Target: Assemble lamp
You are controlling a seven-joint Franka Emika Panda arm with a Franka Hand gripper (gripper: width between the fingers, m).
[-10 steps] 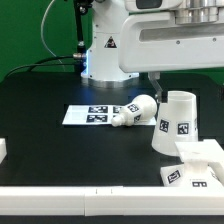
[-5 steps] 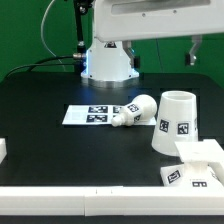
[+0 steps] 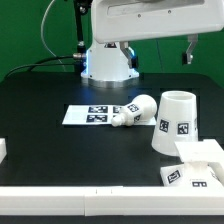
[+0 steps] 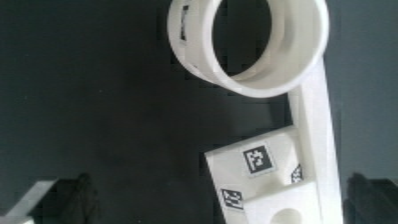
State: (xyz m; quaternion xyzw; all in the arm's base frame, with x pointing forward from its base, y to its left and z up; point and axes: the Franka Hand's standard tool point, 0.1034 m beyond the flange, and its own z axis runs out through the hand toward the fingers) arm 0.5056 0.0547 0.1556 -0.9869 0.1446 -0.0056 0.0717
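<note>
The white lamp shade [image 3: 177, 122] stands on the black table at the exterior view's right, wide end down, with a tag on its side. The round bulb [image 3: 135, 110] lies on its side just left of it. The stepped square base [image 3: 196, 165] sits in front of the shade near the front edge. My gripper [image 3: 190, 52] hangs high above the shade, touching nothing. In the wrist view I look down on the shade's round rim [image 4: 249, 45] and the tagged base [image 4: 285, 175]. The fingers [image 4: 63, 200] stand wide apart; the gripper [image 4: 217, 208] is open and empty.
The marker board [image 3: 90, 114] lies flat left of the bulb. The robot's white pedestal [image 3: 107, 65] stands at the back. White strips [image 3: 80, 200] edge the table's front, and a white block [image 3: 3, 150] sits at the left edge.
The arm has risen and swung toward the exterior view's left; the gripper went from just above the shade to high over the shade. The lamp parts have not moved.
</note>
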